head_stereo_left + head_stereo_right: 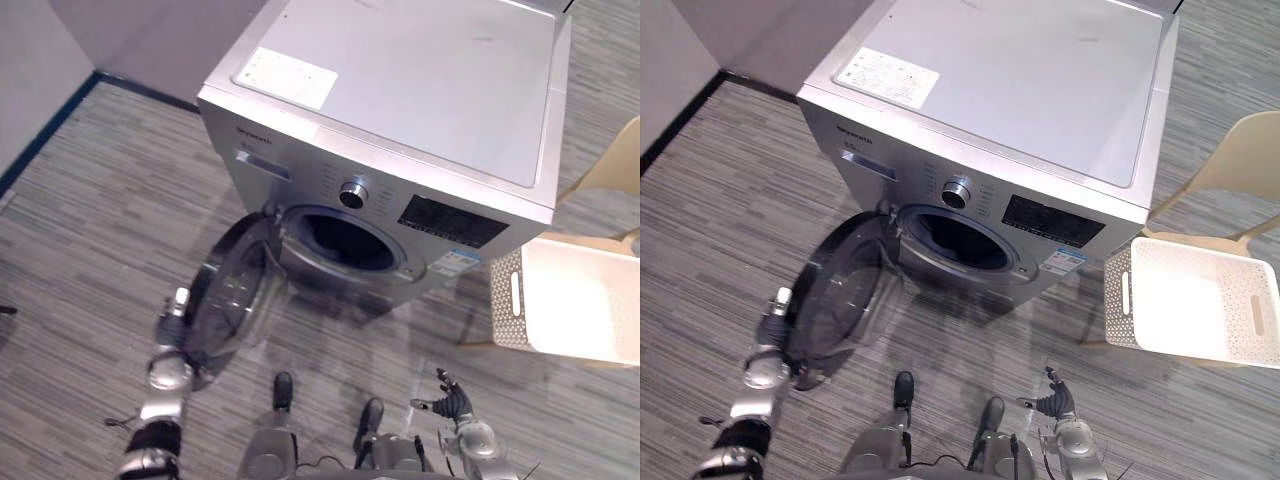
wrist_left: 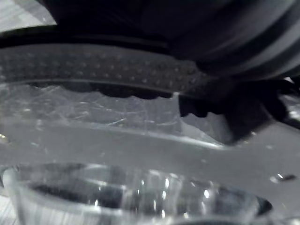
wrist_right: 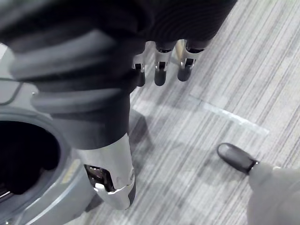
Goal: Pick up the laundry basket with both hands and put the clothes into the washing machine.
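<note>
left hand (image 1: 175,318) up against open door (image 1: 235,290), fingers hidden, can't tell. right hand (image 1: 452,400) low, fingers loose, holding nothing. basket (image 1: 508,300) on chair (image 1: 615,165), well off to the right, nearer right hand, long side running across.

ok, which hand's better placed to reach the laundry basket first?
Right. The right hand hangs free and open, nearer the laundry basket; the left hand is across at the washer door.

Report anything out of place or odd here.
The laundry basket sits on a chair right of the washing machine, and its inside looks empty. The machine's door stands open; nothing looks spilled or damaged.
</note>
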